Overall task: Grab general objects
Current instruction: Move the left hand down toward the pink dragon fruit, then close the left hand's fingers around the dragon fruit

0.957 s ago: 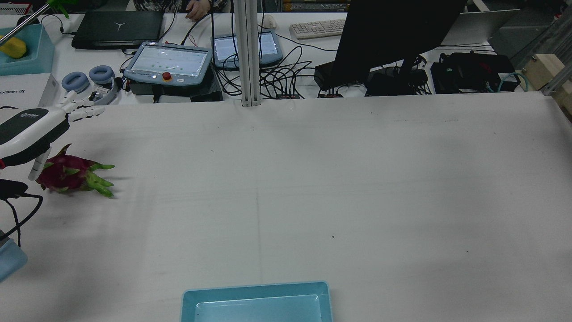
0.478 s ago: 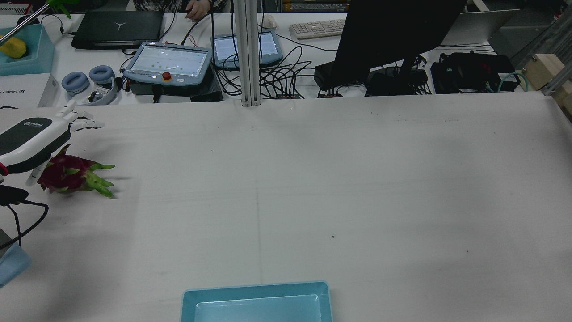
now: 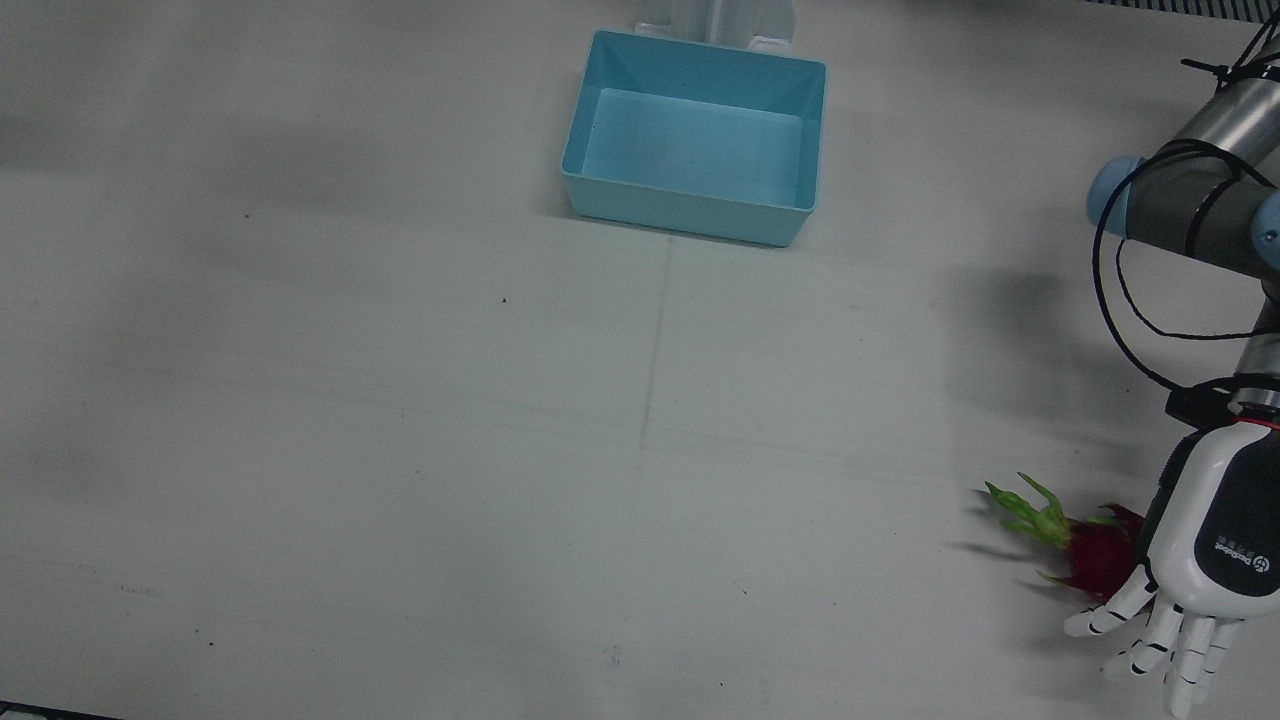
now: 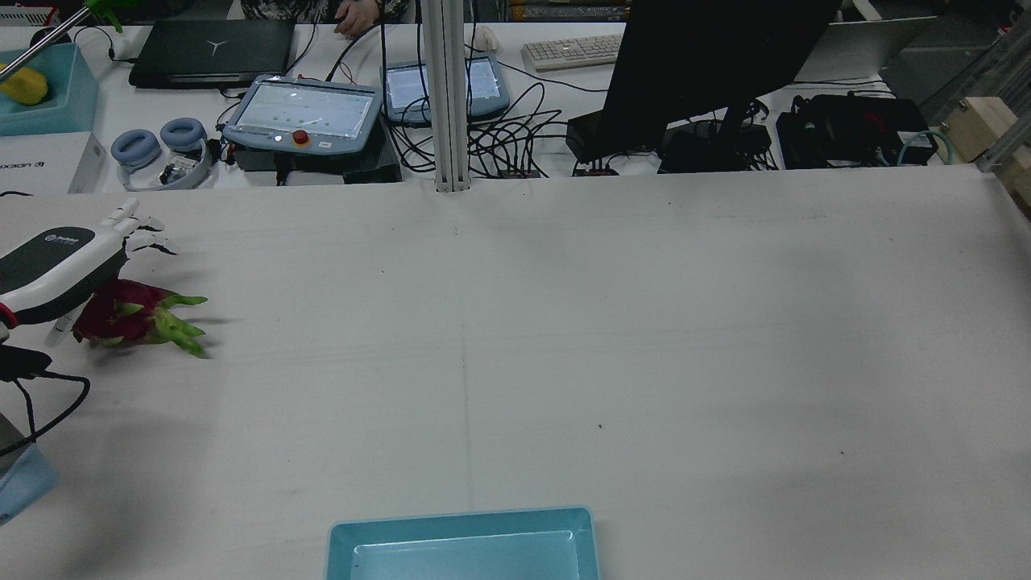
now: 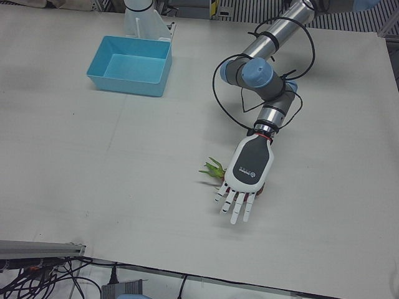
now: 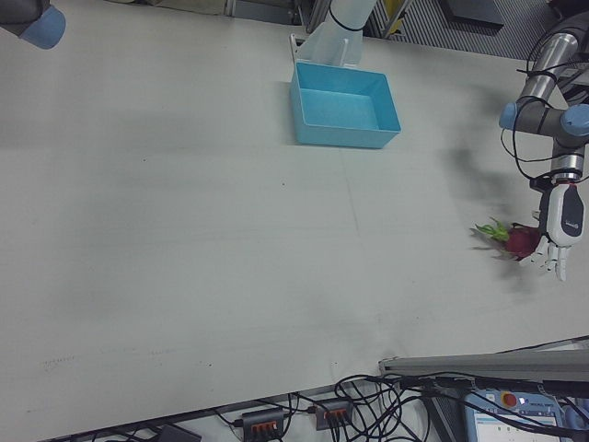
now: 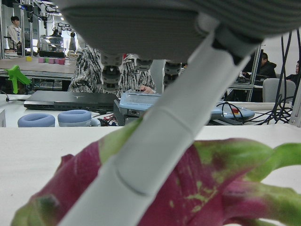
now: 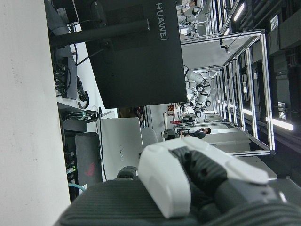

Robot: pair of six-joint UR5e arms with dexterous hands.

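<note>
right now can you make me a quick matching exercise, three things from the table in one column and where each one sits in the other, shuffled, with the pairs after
1. magenta dragon fruit with green tips
2. light blue rectangular plastic bin
3. white and black left hand

a. poised over the fruit, fingers spread
b. lying on the table near the robot's left edge
c. standing empty near the pedestals, mid-table

Pairs: 1-b, 2-c, 3-a

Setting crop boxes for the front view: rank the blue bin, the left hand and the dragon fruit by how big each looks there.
1. Blue bin, clearly the largest.
2. Left hand, though the view's right edge cuts it off and it sits nearer the camera, so it looks bigger than it is.
3. Dragon fruit, smallest, partly hidden under the hand.
</note>
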